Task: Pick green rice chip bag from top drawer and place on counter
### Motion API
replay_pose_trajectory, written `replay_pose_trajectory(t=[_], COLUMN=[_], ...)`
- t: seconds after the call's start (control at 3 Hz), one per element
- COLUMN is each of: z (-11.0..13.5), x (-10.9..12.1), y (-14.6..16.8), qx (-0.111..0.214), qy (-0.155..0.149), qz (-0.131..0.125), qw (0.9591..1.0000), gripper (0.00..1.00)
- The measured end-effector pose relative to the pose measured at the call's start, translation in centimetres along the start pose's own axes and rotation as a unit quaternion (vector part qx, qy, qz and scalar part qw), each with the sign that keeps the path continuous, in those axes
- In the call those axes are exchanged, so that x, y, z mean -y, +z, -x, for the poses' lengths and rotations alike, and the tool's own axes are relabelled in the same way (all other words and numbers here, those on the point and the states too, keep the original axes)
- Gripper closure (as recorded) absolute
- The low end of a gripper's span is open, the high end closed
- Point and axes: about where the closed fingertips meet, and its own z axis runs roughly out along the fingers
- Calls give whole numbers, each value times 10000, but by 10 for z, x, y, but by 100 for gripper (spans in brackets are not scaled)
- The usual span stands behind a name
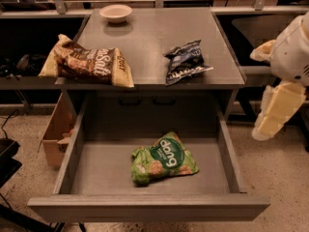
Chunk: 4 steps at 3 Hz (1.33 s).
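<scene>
Green bag (164, 159): lies flat, logo up, on the floor of the open drawer (145, 208), right of centre and nearer the front panel than the back, touching no wall. Advised grasp: come down from above and pinch a raised crinkle, as a flat bag offers little to a side approach; lift clear of the drawer walls before moving back. Gripper (273, 115): hangs outside the drawer, beyond its right wall, well apart from the bag; it is spread open. Counter (149, 37): bare stretch down the middle, between brown bag (89, 64) at the left front corner and dark bag (186, 62) at right front; bowl (116, 12) at the back. Placement is best in that middle gap, away from the front edge.
</scene>
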Motion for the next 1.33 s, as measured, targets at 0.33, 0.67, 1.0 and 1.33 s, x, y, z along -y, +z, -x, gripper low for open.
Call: replay_pose_trajectory(t=[0.33,0.67,1.0,1.33], z=[25,70,101,104], x=[-27,-36,-39,-38], y=[61,122,158,160], qx=[842,1526,1633,1637], qy=[-357,-690,-917,-938], qz=[323,452,511,488], qw=[9953,9848,9810,9808], gripper=[0,0,0,0])
